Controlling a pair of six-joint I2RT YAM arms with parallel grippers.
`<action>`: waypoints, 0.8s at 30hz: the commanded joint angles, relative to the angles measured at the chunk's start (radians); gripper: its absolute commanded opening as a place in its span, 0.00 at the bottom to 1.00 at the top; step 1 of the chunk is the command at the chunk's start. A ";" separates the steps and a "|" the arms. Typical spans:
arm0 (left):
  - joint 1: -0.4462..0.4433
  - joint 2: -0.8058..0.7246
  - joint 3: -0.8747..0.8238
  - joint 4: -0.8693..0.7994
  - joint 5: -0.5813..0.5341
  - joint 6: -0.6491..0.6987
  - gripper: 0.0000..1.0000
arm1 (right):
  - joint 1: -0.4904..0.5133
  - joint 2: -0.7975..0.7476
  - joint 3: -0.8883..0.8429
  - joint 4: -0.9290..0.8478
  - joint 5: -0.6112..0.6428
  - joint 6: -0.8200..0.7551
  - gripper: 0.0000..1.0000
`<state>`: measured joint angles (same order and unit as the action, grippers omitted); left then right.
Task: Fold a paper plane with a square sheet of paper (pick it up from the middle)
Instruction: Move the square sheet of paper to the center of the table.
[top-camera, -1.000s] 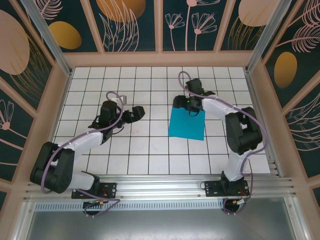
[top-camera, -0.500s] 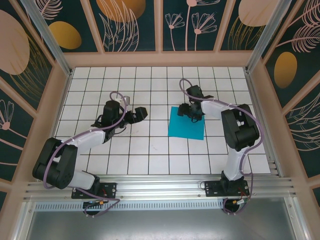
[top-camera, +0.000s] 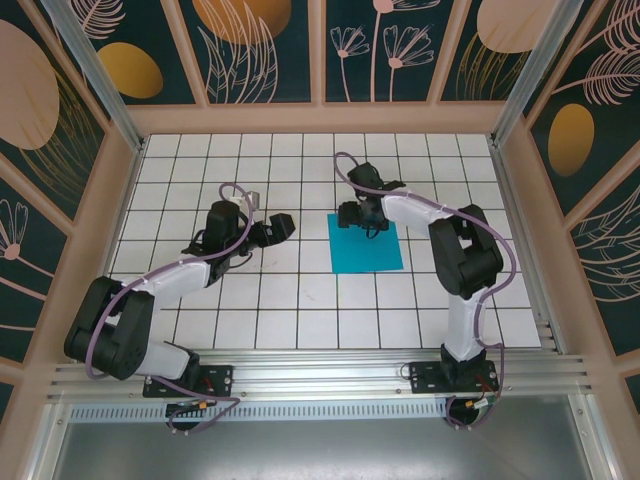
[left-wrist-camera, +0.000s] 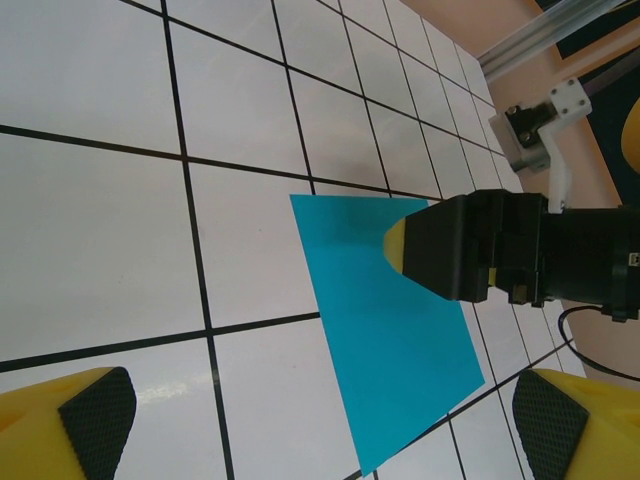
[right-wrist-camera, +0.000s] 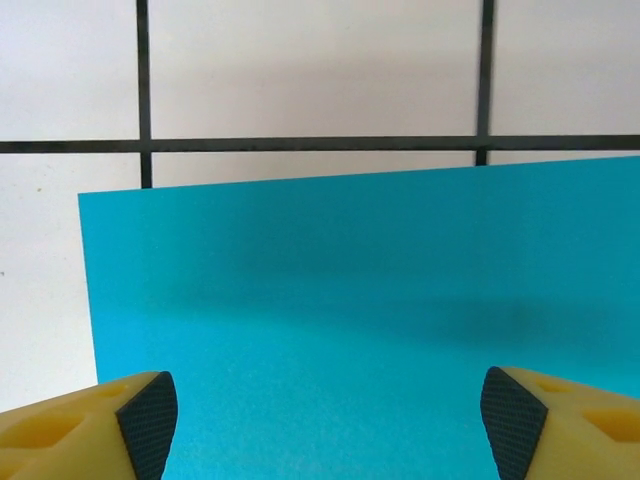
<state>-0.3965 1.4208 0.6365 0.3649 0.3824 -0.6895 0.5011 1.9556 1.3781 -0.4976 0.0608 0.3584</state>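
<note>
**A:** Start at the right pincer (right-wrist-camera: 330, 410). How does it stand?

**B:** Its jaws are spread wide with nothing between them. The dark pads (right-wrist-camera: 148, 412) sit at either side of its wrist view, and the square sheet of paper (right-wrist-camera: 380, 300) lies below the gap. From above, it hangs low over the sheet's far edge. I cannot tell whether it touches the paper.

**A:** Why over the far edge and not the middle?

**B:** My guess is that it is lining up. The task asks for a pickup from the middle, so the jaws probably need to come nearer along the sheet before they pinch. Thin paper lying flat gives them little to catch.

**A:** And the sheet itself?

**B:** It lies flat and unfolded on the white gridded table (top-camera: 300, 300), around the centre and a little toward the right arm's side. No crease shows, so I judge the folding has not begun.

**A:** What about the left pincer (top-camera: 270, 228)?

**B:** It is fully open and holds nothing. It is well apart from the sheet and turned toward it, so its camera looks across the paper. I take that as waiting to help once the paper is lifted.
</note>
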 joint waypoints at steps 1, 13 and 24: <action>-0.032 0.034 0.046 -0.011 -0.011 -0.001 0.98 | -0.004 -0.030 0.038 -0.145 0.062 -0.029 0.85; -0.108 0.123 0.092 -0.010 -0.053 -0.014 0.98 | 0.004 0.039 0.066 -0.200 0.017 -0.047 0.95; -0.108 0.130 0.102 -0.030 -0.065 -0.002 0.99 | 0.008 0.105 0.048 -0.187 -0.030 -0.065 0.99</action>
<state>-0.5034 1.5440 0.7189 0.3439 0.3286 -0.7006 0.5014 2.0281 1.4158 -0.6552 0.0513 0.3122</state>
